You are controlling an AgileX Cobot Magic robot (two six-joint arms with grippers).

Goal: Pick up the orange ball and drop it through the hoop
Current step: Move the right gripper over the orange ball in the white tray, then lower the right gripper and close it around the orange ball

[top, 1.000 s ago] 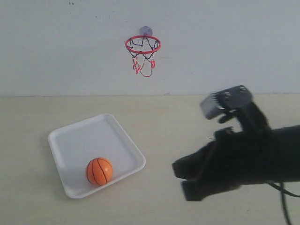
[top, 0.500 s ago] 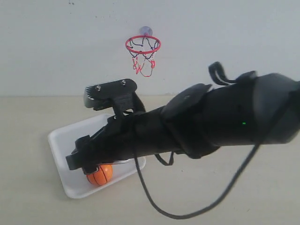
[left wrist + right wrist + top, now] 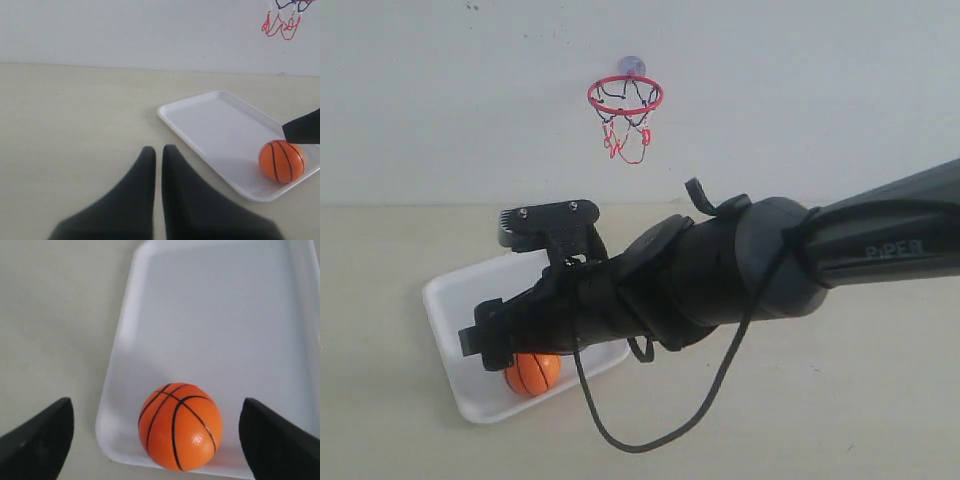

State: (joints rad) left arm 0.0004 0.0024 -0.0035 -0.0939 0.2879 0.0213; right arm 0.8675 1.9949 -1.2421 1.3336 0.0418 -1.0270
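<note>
The orange ball (image 3: 533, 373) lies in the near corner of the white tray (image 3: 455, 310). My right gripper (image 3: 485, 345) reaches across from the right and hovers just above the ball. In the right wrist view that gripper (image 3: 156, 402) is open, its two dark fingers wide on either side of the ball (image 3: 180, 426) without touching it. The hoop (image 3: 625, 95) hangs on the back wall, high above the tray. My left gripper (image 3: 159, 150) is shut with nothing in it, over bare table beside the tray (image 3: 220, 120). The ball (image 3: 281, 161) also shows in the left wrist view.
The right arm's black body and a dangling cable (image 3: 620, 440) stretch across the table's middle. The hoop's net (image 3: 282, 22) shows at the edge of the left wrist view. A right finger (image 3: 305, 131) pokes in above the ball there.
The right arm swung from the right side across to the tray and now sits slightly lower over the ball. The ball, tray and hoop have not moved.
</note>
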